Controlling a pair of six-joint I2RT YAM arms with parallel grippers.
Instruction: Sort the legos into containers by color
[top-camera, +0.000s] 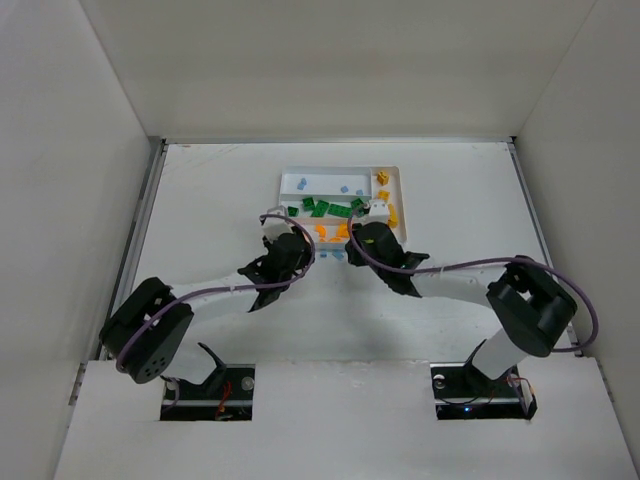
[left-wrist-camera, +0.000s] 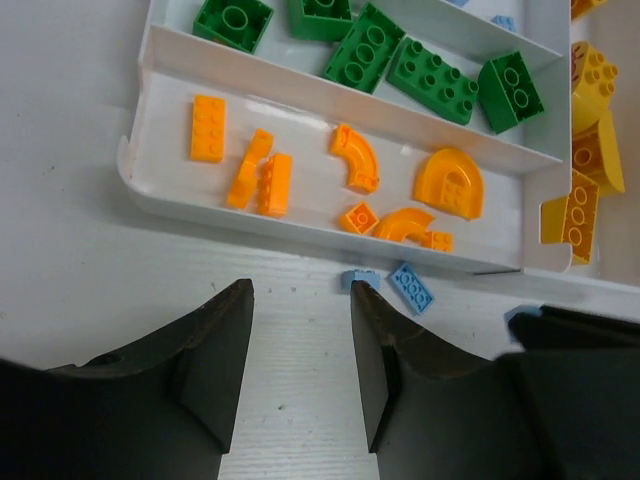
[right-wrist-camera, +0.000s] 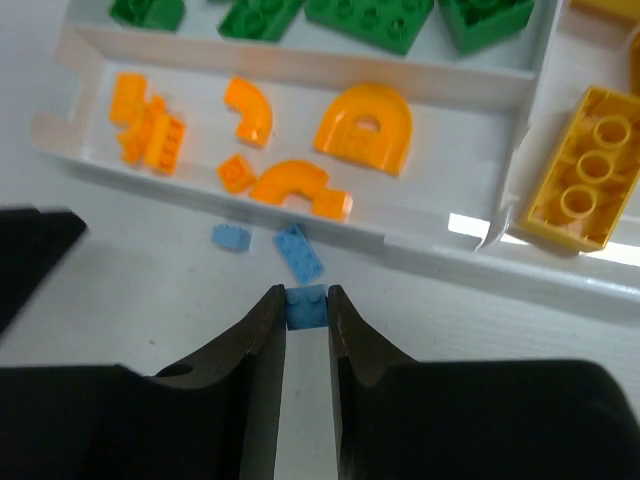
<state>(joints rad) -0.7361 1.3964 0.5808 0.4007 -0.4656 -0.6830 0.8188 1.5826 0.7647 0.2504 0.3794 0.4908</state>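
Note:
The white tray (top-camera: 396, 176) lies just beyond both grippers. Its near slot holds several orange legos (left-wrist-camera: 207, 127), also seen in the right wrist view (right-wrist-camera: 362, 127). The middle slot holds green bricks (left-wrist-camera: 432, 78), and the end slot holds yellow bricks (right-wrist-camera: 585, 180). My right gripper (right-wrist-camera: 306, 298) is shut on a small light blue brick (right-wrist-camera: 307, 310), low over the table by the tray's near wall (right-wrist-camera: 450, 245). Two more light blue pieces (right-wrist-camera: 298, 252) (right-wrist-camera: 231, 237) lie on the table just ahead. My left gripper (left-wrist-camera: 300, 285) is open and empty over bare table, with a small blue brick (left-wrist-camera: 360, 279) by its right fingertip.
The two grippers are close side by side. The right gripper's dark body (left-wrist-camera: 580, 340) shows at the right edge of the left wrist view. White walls enclose the table on three sides. Light blue pieces (top-camera: 345, 188) lie in the tray's far slot.

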